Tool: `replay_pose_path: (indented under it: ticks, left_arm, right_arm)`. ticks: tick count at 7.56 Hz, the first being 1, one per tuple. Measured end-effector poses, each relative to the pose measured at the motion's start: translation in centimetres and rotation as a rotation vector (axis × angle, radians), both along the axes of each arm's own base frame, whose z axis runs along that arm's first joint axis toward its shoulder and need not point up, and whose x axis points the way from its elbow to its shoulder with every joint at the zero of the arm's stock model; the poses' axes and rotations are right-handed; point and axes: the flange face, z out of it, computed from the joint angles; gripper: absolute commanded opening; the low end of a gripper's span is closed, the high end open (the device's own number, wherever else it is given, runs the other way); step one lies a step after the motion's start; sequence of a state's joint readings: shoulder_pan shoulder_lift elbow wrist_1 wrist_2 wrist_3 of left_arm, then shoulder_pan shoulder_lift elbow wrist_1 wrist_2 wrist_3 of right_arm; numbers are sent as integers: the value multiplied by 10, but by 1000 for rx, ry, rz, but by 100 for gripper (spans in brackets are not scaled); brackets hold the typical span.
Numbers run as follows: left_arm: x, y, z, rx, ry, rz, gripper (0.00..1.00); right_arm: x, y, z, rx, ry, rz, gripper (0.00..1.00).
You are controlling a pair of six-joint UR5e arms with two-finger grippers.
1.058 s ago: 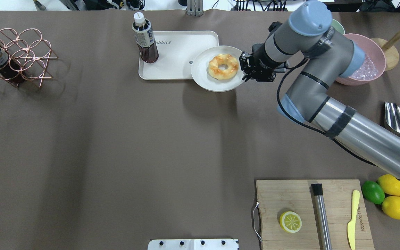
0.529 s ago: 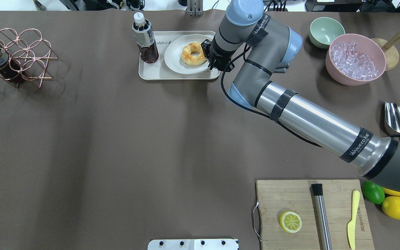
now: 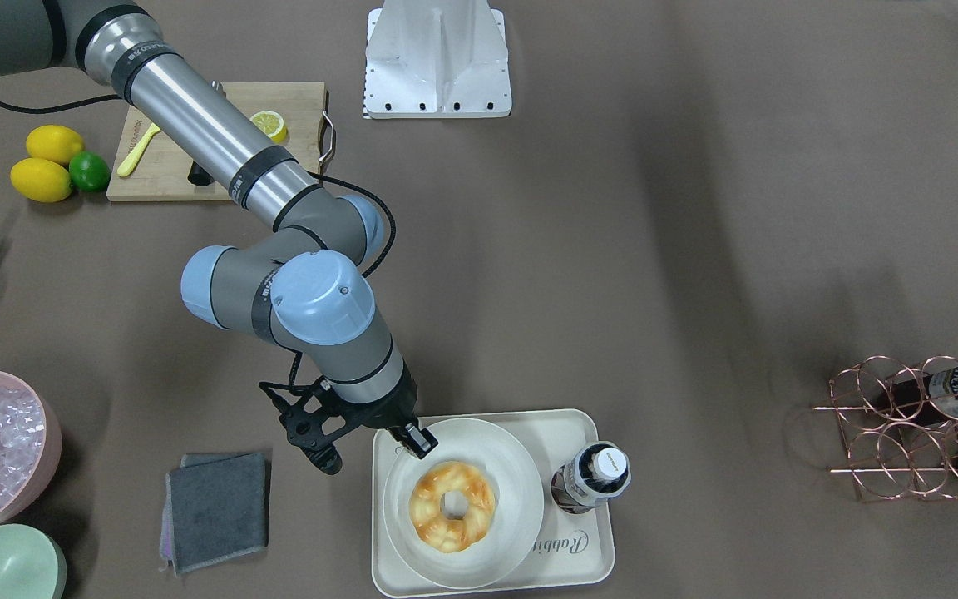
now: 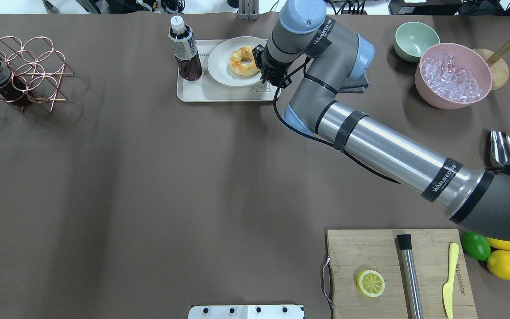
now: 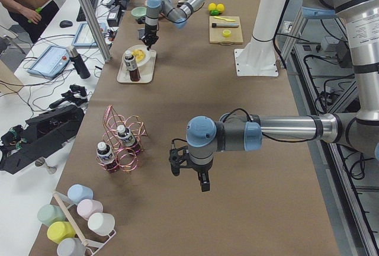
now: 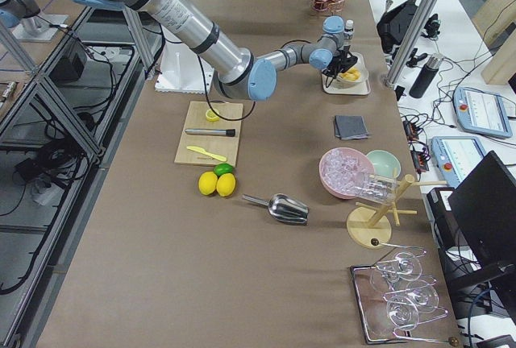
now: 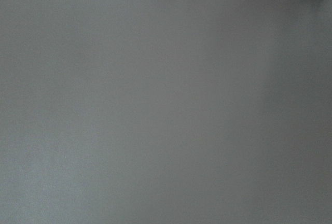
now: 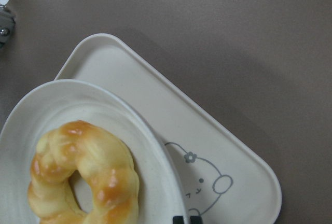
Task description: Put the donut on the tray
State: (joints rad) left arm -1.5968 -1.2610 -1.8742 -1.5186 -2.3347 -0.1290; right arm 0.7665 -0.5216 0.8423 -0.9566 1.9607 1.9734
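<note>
The golden, lumpy donut [image 4: 244, 61] lies on a round off-white plate [image 4: 219, 66]. The plate is over the cream tray [image 4: 219, 94], next to the grey rabbit drawing [image 8: 203, 178]. My right gripper [image 4: 264, 71] is shut on the plate's right rim. From across the table I see the donut [image 3: 451, 506], the plate [image 3: 520, 499], the tray [image 3: 587, 566] and the gripper [image 3: 415, 438]. The right wrist view shows the donut [image 8: 83, 177] close up. My left gripper [image 5: 189, 172] hangs over bare table and shows only in the exterior left view, so I cannot tell its state.
A dark drink bottle [image 4: 184, 53] stands on the tray's left end. A copper wire rack [image 4: 25, 71] is at far left. A pink bowl of ice [image 4: 454, 75], a green bowl [image 4: 414, 40] and a grey cloth [image 3: 217, 507] lie right of the tray. The cutting board [image 4: 370, 252] is near right.
My right arm has carried the plate with the donut leftward from beside the tray to over it, then a little farther toward the tray's far edge.
</note>
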Motion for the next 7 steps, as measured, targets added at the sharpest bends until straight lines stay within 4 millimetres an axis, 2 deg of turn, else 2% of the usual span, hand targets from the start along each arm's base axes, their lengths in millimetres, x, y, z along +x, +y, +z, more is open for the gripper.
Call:
replay_pose_path:
  ticks: [3, 4, 5, 7]
  left_arm:
    - [0, 1, 3, -7, 0, 0, 98]
    - [0, 1, 3, -8, 0, -1, 98]
    - [0, 1, 3, -8, 0, -1, 98]
    - [2, 0, 2, -10, 2, 3, 98]
  right_arm:
    - [-9, 10, -7, 23, -7, -23, 100]
    - [-1, 12, -14, 42, -21, -39, 100]
    - [19, 15, -14, 45, -39, -68, 100]
    - [85, 33, 14, 81, -53, -166, 100]
